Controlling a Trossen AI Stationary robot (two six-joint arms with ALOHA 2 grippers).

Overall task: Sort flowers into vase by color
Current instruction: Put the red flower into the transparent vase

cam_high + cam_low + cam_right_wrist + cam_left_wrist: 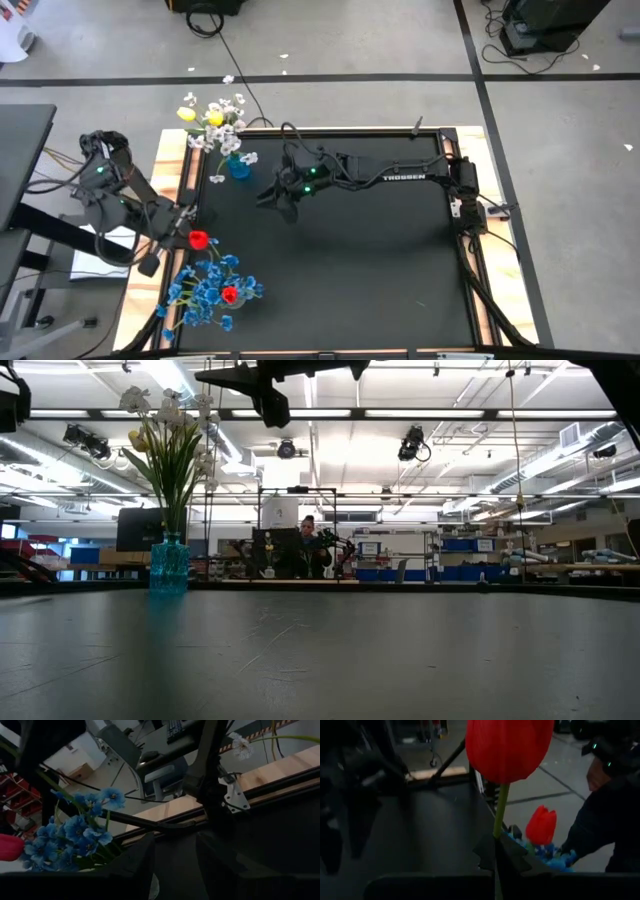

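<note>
My left gripper (pixel 183 238) is at the table's left edge, shut on a red tulip (pixel 198 239), whose head fills the left wrist view (pixel 509 744). Just nearer, at the near left, stands a bunch of blue blossoms (pixel 205 292) with a second red tulip (pixel 230 294) in it; this tulip also shows in the left wrist view (pixel 541 825). A blue vase (pixel 238 166) at the far left holds yellow tulips and white blossoms (pixel 213 118). My right gripper (pixel 272 198) hovers open and empty right of the blue vase, high above the table (pixel 262 390). My left gripper pinches the red tulip's green stem (pixel 500 812) between its two fingers, a short way below the head. The fingers (pixel 512 860) come about level from the table's left side. The tulip is lifted clear of the table. The stem's lower part is hidden behind the fingers.
The black table top (pixel 360 280) is bare over its middle and right. The right arm (pixel 400 178) reaches across the far half from its base at the right edge. Wooden borders (pixel 168 170) frame the table. A person sits far behind the table (pixel 308 545).
</note>
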